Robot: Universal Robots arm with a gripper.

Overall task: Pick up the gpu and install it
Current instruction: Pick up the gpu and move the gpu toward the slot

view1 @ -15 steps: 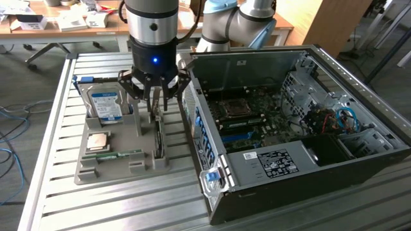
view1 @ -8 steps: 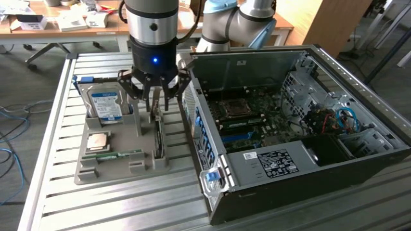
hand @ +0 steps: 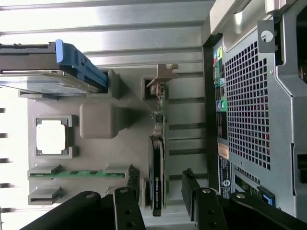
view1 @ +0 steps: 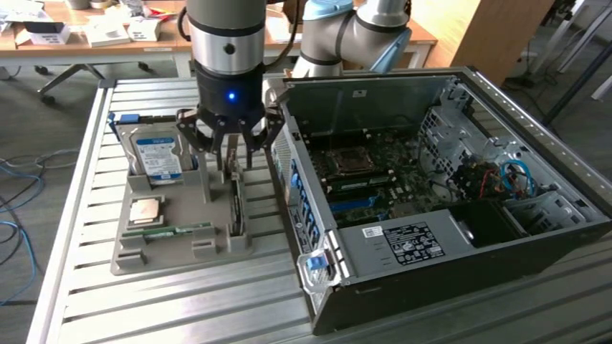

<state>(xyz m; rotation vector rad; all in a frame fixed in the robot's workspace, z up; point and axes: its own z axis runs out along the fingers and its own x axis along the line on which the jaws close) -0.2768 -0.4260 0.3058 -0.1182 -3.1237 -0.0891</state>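
Note:
The gpu [view1: 235, 208] stands edge-on in a slot of the grey holder tray [view1: 163, 254], a thin dark card with its silver bracket [hand: 161, 76] at the far end. My gripper [view1: 229, 161] hangs straight above it, open. In the wrist view the gpu [hand: 158, 158] runs between my two black fingers [hand: 128, 196], with a gap on each side, so my gripper [hand: 160, 191] straddles it without touching. The open computer case [view1: 431, 215] lies just to the exterior view's right of the tray, its motherboard [view1: 373, 179] exposed.
The tray also holds a silver hard drive [view1: 158, 158] with a blue-white label, a square processor [view1: 145, 209] and a green memory stick [view1: 172, 231]. The case's rear panel [hand: 249, 110] stands close beside the gpu. Everything rests on a slatted metal table [view1: 143, 308].

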